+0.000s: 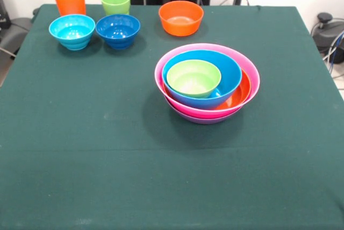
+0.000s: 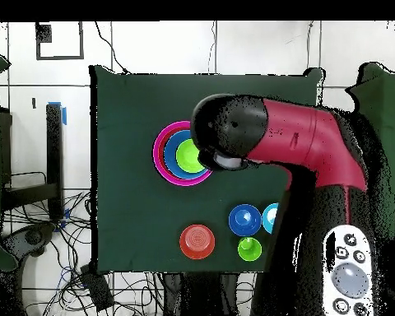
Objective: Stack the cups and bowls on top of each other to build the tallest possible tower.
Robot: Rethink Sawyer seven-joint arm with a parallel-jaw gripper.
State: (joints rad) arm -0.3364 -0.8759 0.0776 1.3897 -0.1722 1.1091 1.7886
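Red and black arm (image 2: 308, 136) reaching over the green counter (image 1: 107, 149) in the overhead view, its black head hanging above one edge of the tower (image 2: 183, 154). Claw not seen in either view, so cannot tell whether released or clenched.

Directly beside that black head, the tower: purple bowl (image 1: 207, 120) at the bottom, showing only as a thin edge under the wide pink bowl (image 1: 252, 74). Nested in the pink, a large orange bowl (image 1: 243, 93), tilted. Then a large blue bowl (image 1: 228, 77), and innermost a small lime green bowl (image 1: 193, 78), all mouth-up.

Farther out, toward the robot's side of the counter, a small orange bowl (image 1: 181, 18) standing alone. Well apart from it, a dark blue bowl (image 1: 117, 30) and a light blue bowl (image 1: 72, 31) side by side, nearly touching. Just behind those two, at the counter's edge, the lime green cup (image 1: 115, 2) and the orange cup (image 1: 70, 2), both upright and apart from each other.
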